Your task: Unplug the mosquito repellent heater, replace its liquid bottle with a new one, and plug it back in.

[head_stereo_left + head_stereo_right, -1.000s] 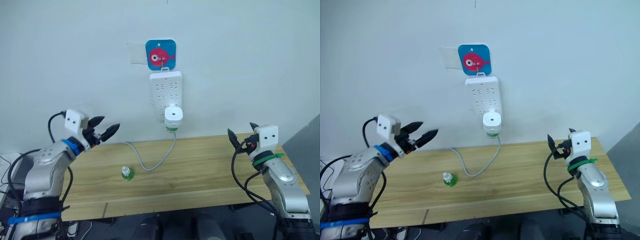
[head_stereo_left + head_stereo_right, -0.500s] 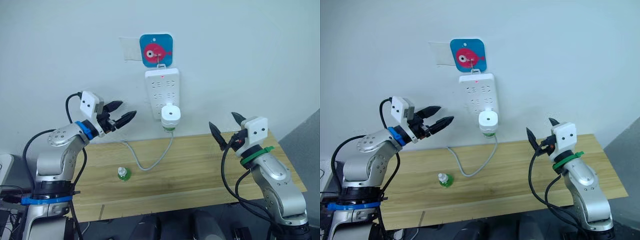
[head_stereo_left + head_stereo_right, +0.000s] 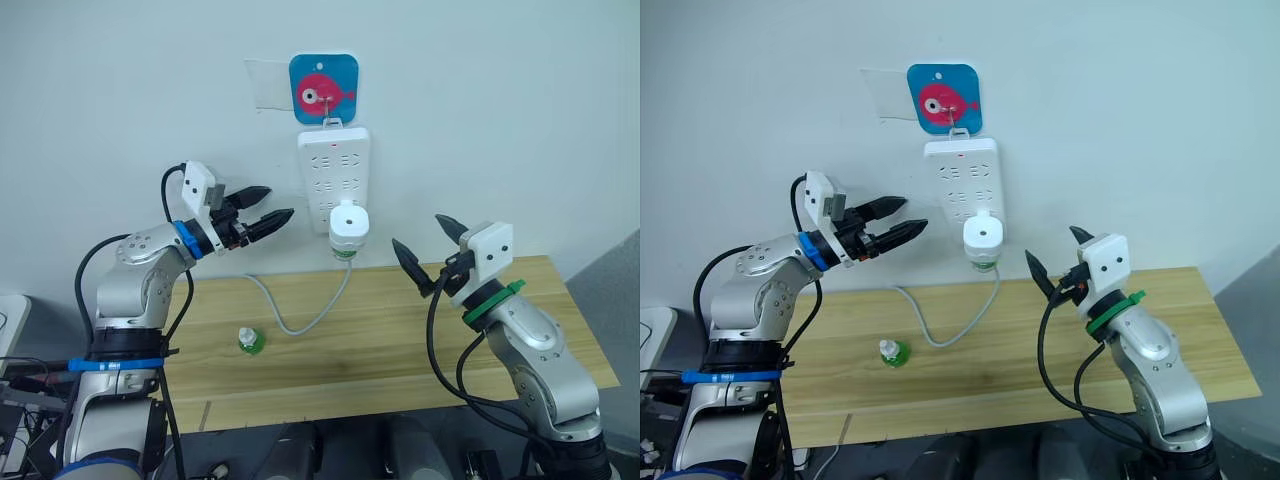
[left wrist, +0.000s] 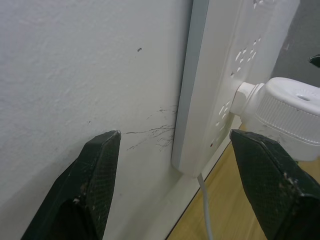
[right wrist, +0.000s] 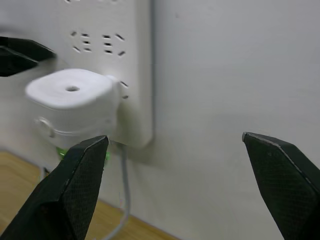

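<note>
Heater (image 3: 348,228) plugged into power strip (image 3: 334,172); spare bottle (image 3: 250,341) on table (image 3: 400,340); left gripper (image 3: 271,204) and right gripper (image 3: 425,250) spread, empty. Both arms moved up and toward power strip.

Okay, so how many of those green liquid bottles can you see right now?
2. One green bottle stands on the wooden table, left of the grey cable. The other is fitted under the mosquito repellent heater, plugged into the power strip; little of it shows.
</note>
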Controlling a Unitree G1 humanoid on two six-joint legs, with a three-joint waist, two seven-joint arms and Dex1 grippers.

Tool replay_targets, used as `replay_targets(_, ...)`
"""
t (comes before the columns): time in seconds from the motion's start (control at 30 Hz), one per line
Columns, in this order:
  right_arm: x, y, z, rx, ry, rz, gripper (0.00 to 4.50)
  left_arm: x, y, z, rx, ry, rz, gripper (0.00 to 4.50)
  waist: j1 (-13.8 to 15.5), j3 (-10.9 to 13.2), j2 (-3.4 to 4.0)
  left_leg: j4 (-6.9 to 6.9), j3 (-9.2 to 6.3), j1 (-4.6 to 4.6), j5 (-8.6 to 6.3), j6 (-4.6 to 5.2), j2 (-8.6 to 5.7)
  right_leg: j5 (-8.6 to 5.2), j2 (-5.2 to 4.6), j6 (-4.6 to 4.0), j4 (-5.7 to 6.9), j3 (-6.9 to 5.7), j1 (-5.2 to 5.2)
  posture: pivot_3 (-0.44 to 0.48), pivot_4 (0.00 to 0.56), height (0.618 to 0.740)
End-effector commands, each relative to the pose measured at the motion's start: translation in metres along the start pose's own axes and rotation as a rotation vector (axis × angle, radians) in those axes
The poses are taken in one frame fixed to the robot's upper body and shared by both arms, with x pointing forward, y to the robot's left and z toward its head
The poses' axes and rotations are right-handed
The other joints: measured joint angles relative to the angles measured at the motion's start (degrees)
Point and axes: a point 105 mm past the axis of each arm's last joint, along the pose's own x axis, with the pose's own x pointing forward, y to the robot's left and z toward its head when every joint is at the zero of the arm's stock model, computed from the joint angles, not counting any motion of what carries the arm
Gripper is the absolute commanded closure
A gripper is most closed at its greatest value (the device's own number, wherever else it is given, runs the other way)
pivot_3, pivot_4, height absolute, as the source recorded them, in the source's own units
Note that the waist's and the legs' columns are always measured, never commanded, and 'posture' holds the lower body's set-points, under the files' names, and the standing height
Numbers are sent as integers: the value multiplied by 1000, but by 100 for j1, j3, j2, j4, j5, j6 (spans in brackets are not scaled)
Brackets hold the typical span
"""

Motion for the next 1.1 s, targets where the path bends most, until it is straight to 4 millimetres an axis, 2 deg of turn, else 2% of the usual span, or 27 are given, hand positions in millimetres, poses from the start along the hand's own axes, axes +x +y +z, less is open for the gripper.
replay_targets(0.03, -2, 7, 14, -10, -48, 11, 0, 16, -5, 6, 23, -16, -73, 881, 21, 9, -3, 1, -4, 0, 0, 1, -2, 0, 0, 1, -1, -2, 2, -167, 227, 740)
replay_targets(0.13, -2, 9, 16, -9, -48, 13, 0, 25, -11, 3, 13, -18, -136, 881, 25, 20, -9, 4, -16, 0, 4, 11, -3, 5, 0, 7, -6, -14, 9, -186, 230, 740)
replay_targets(0.3, -3, 12, 19, -6, -44, 18, 0, 39, -21, 0, 7, -13, -227, 881, -170, 55, -23, 1, 4, -1, 9, 12, 4, 20, 3, 1, -4, -1, 0, -205, 232, 740)
replay_targets(0.4, -3, 14, 21, -3, -40, 19, 0, 46, -20, -2, 7, -9, -239, 881, -258, 66, -22, -4, 7, -9, 21, -10, 13, 22, 9, -3, 2, -1, -15, -212, 235, 740)
replay_targets(0.5, -4, 16, 21, 2, -36, 17, 0, 52, -17, -3, 9, -9, -242, 881, -214, 83, -24, -3, 0, -17, 22, -11, 15, 22, 11, -3, 2, -8, -18, -231, 240, 740)
replay_targets(0.7, -4, 21, 22, 15, -30, 21, 0, 56, -18, -6, 8, -1, -273, 881, -204, 93, -23, 5, 3, -15, 25, 5, 14, 40, 14, -4, -5, -6, -11, -238, 244, 740)
replay_targets(0.97, -3, 28, 21, 40, -27, 35, 0, 53, -36, 2, -36, -11, -380, 881, -210, 101, -22, 2, -5, -17, 30, -1, 19, 46, 21, -8, -3, -7, -13, -234, 248, 740)
replay_targets(1.1, -3, 30, 21, 51, -27, 40, 0, 51, -38, 5, -46, -15, -381, 1748, -234, 118, -23, -3, -2, -19, 34, -8, 19, 46, 21, -8, -3, -3, -19, -229, 250, 740)
